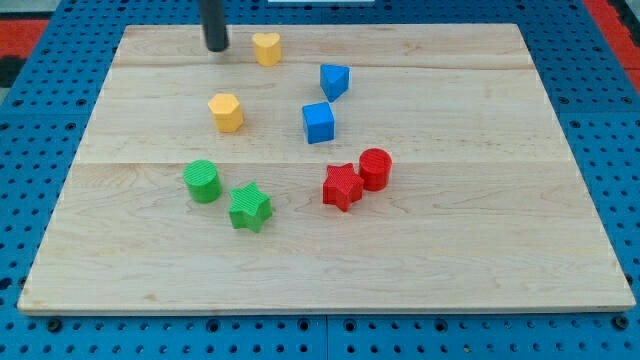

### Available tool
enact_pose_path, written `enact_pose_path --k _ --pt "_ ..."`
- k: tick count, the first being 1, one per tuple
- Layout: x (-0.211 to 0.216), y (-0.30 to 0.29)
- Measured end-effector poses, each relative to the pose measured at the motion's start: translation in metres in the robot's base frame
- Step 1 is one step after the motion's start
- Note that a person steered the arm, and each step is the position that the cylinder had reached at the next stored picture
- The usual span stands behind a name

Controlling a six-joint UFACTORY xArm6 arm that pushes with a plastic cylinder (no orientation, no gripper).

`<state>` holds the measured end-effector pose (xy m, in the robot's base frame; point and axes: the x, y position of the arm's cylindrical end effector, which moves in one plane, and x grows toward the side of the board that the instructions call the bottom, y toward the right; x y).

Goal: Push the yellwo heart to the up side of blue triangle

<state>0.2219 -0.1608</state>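
Pincer there is none on this rig, so no open or closed to report; my tip point(216, 47) sits just left of the yellow heart point(266, 48) near the counter's point(500, 250) top edge. I judge the push is starting: drive rightward until it's above the blue triangle point(334, 81).

Tip point(217, 47) left of heart point(266, 48); triangle point(335, 81) right.

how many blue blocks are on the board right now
2. The blue triangle sits right of the yellow heart; the blue cube lies just below it. None look hidden.
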Motion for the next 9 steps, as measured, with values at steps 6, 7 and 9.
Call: enact_pose_path --k 6,7,9 --pt "0.018 0.053" --pt "0.040 0.104" --pt "0.045 0.133"
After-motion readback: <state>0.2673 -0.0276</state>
